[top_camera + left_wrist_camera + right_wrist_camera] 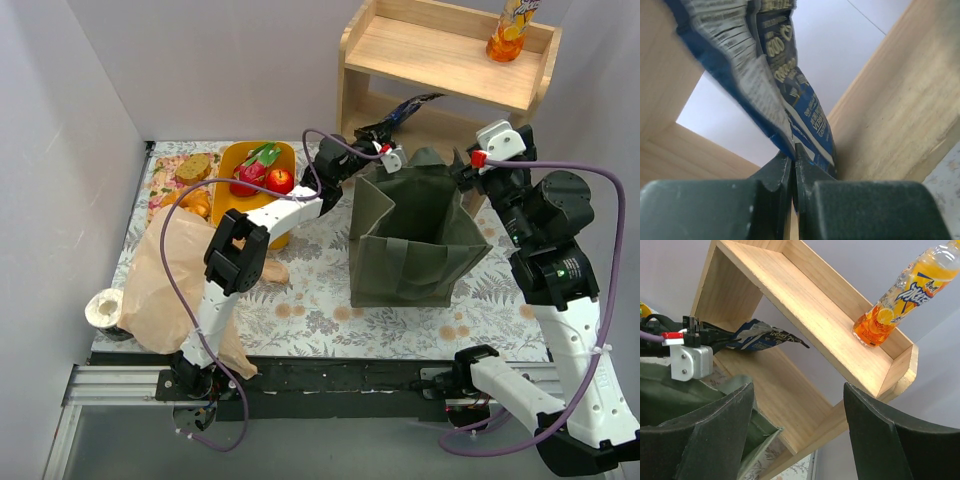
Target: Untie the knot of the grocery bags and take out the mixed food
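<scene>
My left gripper (386,127) is shut on one end of the blue snack packet (415,103) and holds it inside the lower bay of the wooden shelf (440,60). In the left wrist view the fingers (782,172) pinch the packet (790,75) between wooden walls. My right gripper (463,170) is open and empty above the back right rim of the green tote (410,235); its view shows the packet (762,338) and the orange bottle (895,295) standing on the upper shelf. The tan plastic bag (165,280) lies slack at the left; I cannot make out its knot.
A yellow bowl (285,155) at the back left holds red-and-green produce (262,170). A bread slice (193,167) and orange-brown pieces (197,203) lie beside it. A white roll (103,308) sits at the left edge. The tote stands open mid-table.
</scene>
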Tool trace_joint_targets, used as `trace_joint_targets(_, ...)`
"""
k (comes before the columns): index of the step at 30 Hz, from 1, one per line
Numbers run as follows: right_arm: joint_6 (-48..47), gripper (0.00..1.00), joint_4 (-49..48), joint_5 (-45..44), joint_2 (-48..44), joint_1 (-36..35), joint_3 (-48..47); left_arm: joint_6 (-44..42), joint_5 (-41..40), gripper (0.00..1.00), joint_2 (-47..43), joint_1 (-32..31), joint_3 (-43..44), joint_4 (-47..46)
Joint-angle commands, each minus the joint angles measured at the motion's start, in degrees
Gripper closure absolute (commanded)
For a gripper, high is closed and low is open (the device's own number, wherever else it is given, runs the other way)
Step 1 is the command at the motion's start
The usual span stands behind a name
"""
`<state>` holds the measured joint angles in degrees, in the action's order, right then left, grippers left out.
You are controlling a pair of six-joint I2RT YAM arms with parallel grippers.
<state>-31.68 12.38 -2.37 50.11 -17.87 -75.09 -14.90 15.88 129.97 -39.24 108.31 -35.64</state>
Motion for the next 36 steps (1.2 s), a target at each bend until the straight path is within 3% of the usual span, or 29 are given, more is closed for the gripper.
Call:
trace_joint_targets(1,2.1,0.22,-1.4,0.9,-1.2,1.1,0.6,-7.8,3.1,1.00,-1.0,0.0,-1.6,-5.7)
trace_joint_targets(4,2.1,0.22,-1.3,1.0,-1.7,1.6,1.5,-10.4,6.2,1.00,-3.4,-0.2,-7.3,-4.8)
trace_joint_targets(9,2.6,0.22,-1.7,1.4,-2.2,2.0,3.2,-16.1,7.1,1.00,-6.0,-1.4,-10.4,5.9)
trace_joint_targets(12,3.2,0.22,-1.9,1.8,-2.0,2.5,3.9,-21.1,2.7,1.00,-3.3,-2.8,-6.0,13.8)
trace_joint_targets(16,3.6,0.22,-2.0,1.9,-1.9,2.8,4.2,-19.7,-1.5,1.00,0.6,-3.6,1.8,19.3)
trace_joint_targets(21,4.2,0.22,-1.7,1.9,-1.9,3.3,4.4,-18.2,-3.2,1.00,4.0,-3.6,9.5,20.3)
trace_joint_targets(31,4.3,0.22,-1.1,3.8,-2.0,4.5,3.5,-18.5,-3.3,1.00,6.6,-3.5,14.8,26.1)
trace_joint_targets(35,4.3,0.22,-0.6,4.0,-2.6,5.0,3.5,-18.4,-3.2,0.89,7.5,-3.3,17.4,29.2)
trace_joint_targets(36,4.2,0.22,-0.6,4.0,-2.6,5.1,3.5,-18.4,-3.1,0.71,7.1,-3.3,17.2,29.4)
